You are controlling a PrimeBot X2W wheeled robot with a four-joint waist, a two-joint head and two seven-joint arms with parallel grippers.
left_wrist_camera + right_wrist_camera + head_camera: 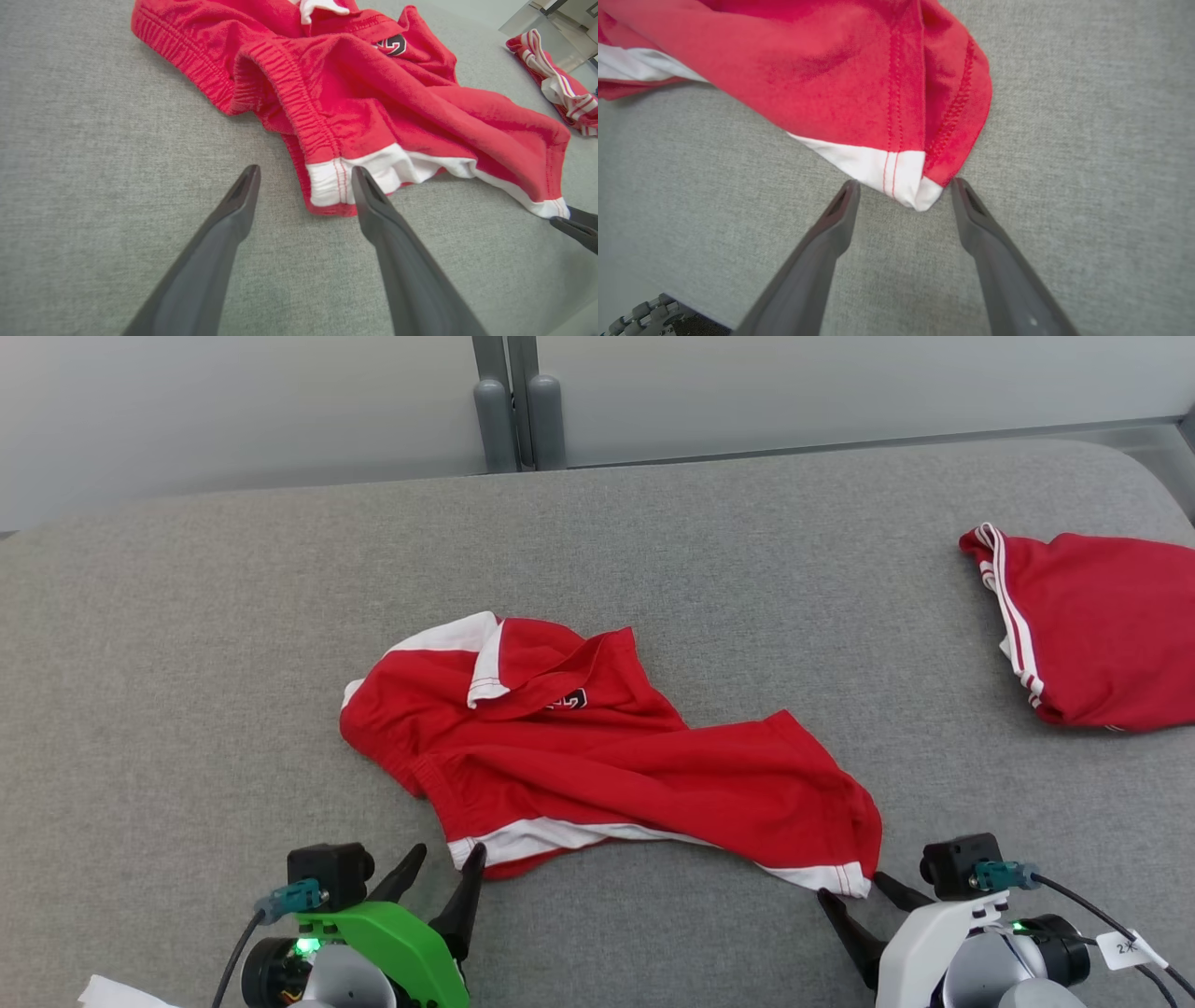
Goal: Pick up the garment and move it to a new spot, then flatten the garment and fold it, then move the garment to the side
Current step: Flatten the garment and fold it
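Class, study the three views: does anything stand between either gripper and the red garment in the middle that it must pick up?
Nothing visible does. The left gripper and right gripper, both open, are at the white-trimmed near corners of the garment. The second red garment lies apart, to the right.

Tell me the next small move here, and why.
Probably ease both arms forward and close: left fingers and right fingers stand open, each with a white hem corner of the red garment at the tips, nothing gripped yet.

Red bundle (1102,635), grey table (187,663)
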